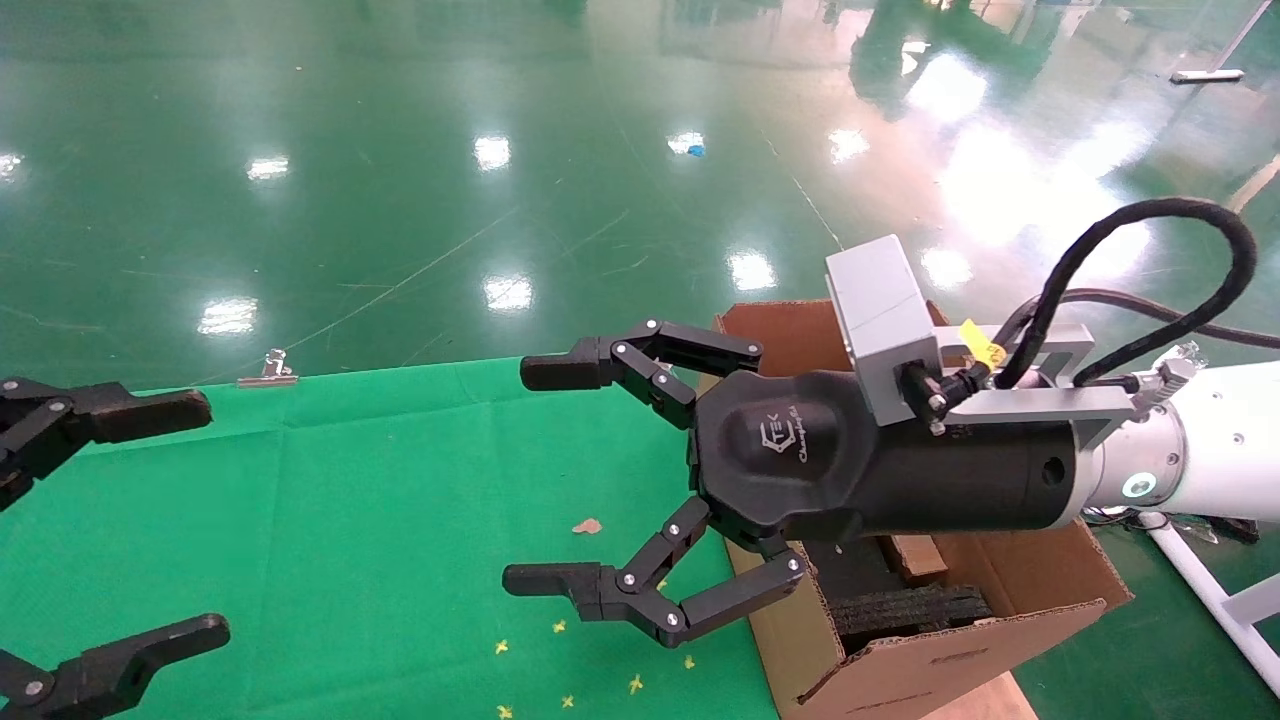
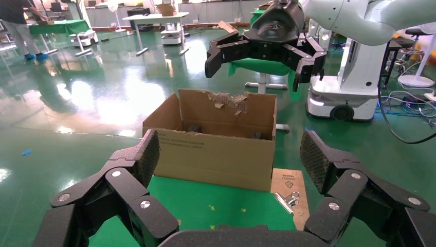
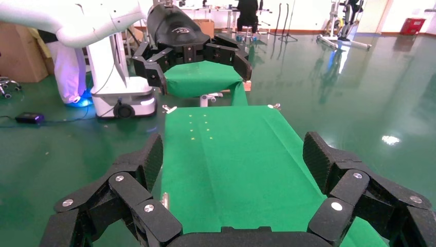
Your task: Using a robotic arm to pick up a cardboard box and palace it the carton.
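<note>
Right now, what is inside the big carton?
Inside the carton, black foam padding and a small brown cardboard piece show. The right claw, open, hides much of the interior; the left claw is open too.

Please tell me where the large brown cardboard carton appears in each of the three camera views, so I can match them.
Head view: the large brown corrugated carton sits lower right, beside the green cloth-covered table, partly hidden by the open right claw.
Left wrist view: the carton is at centre, beyond the table's green cloth, under the right claw.
Right wrist view: not in it.
Shared landmark: the green cloth-covered table.
</note>
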You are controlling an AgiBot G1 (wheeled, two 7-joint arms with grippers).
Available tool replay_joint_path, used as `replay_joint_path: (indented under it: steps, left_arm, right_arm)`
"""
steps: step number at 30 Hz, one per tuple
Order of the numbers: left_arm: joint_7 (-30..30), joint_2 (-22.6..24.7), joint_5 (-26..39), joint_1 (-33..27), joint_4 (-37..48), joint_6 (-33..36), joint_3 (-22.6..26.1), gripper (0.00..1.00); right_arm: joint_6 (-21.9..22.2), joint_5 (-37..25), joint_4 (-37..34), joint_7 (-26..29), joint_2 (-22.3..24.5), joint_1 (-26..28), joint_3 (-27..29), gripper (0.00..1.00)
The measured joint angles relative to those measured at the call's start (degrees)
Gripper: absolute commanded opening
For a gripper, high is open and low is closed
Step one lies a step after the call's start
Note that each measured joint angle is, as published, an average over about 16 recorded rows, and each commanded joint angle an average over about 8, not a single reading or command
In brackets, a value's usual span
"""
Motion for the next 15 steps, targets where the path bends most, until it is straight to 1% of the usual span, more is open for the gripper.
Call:
replay_joint_path:
  steps: [15]
  left_arm:
    - [0.0, 0.0, 0.0, 0.0, 0.0, 0.0, 0.0, 1.00]
  right_arm:
    - [0.0, 0.0, -0.1, 0.0, 0.0, 0.1, -0.1, 1.00]
